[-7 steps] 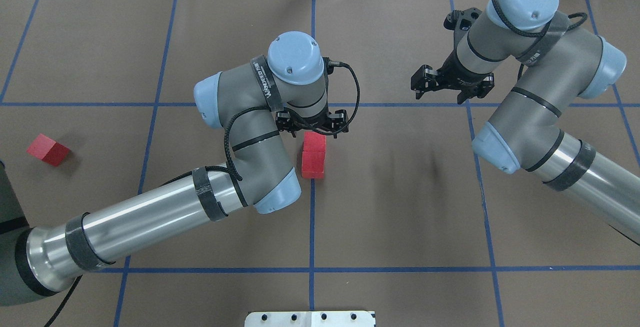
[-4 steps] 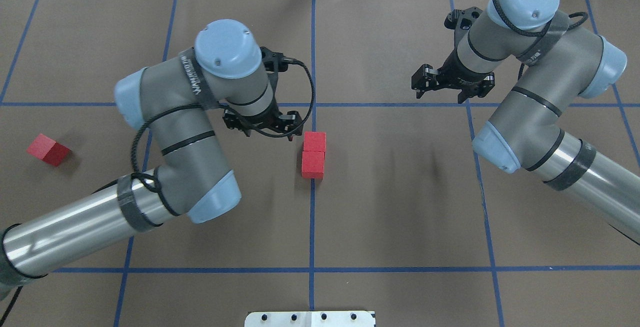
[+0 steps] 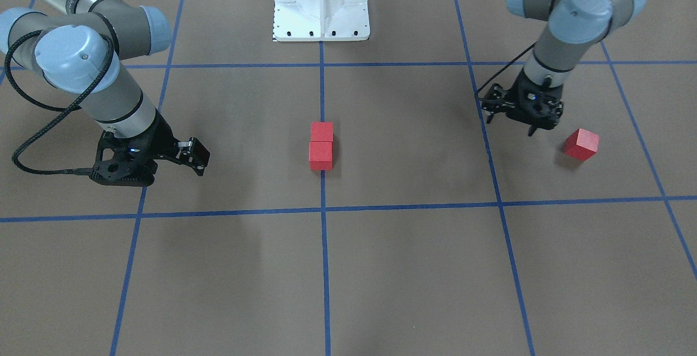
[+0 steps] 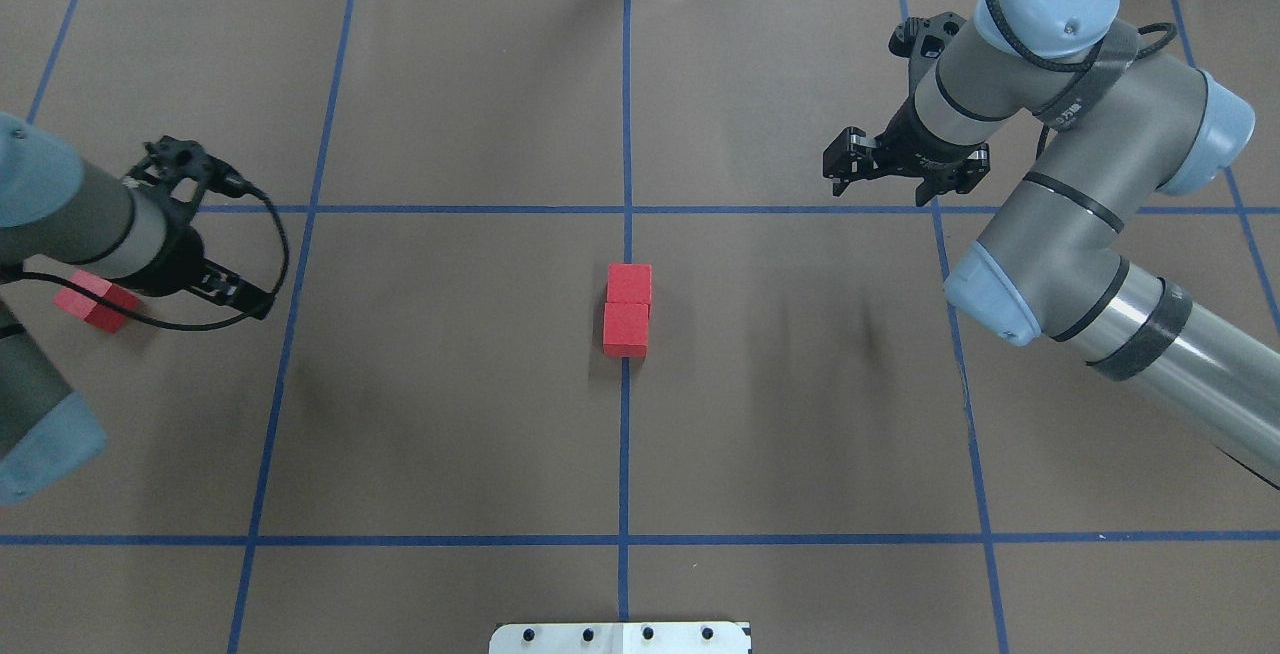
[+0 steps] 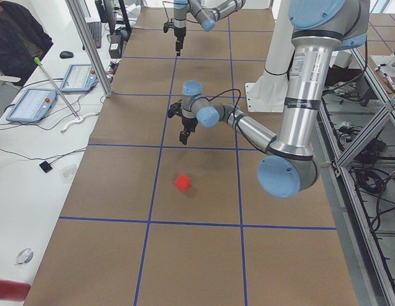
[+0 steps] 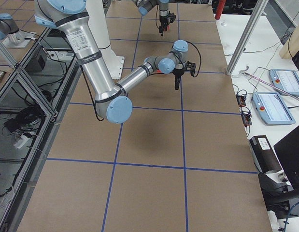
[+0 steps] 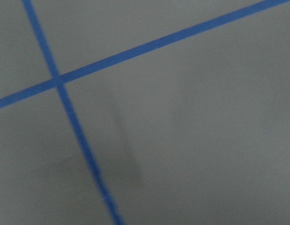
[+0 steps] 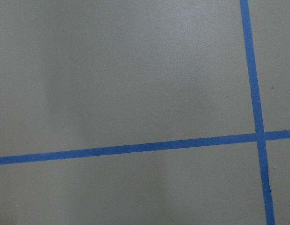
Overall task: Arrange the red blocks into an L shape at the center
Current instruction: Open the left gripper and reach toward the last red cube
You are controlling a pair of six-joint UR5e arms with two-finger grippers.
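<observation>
Two red blocks (image 4: 626, 327) sit touching along the center (image 4: 625, 234) line, apparently the L's long leg; the third block (image 3: 581, 144) lies well left, the left gripper (image 3: 510, 126) hovering open-jawed beside it, presumably to fetch it; farther right, the right gripper (image 4: 880, 184) hangs spread, empty.

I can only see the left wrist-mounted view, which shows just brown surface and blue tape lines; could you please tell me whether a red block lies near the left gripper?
Observer: Yes. A small matte red cube lies just beside the left gripper, on the side away from the centre, not touching it.
Operator: Is that gripper holding anything?
Observer: No. In the front-facing view its jaws stand apart and empty.
Operator: What is at the centre?
Observer: A far centre cube and a near centre cube, both red, touch in a row on the vertical blue tape line.
</observation>
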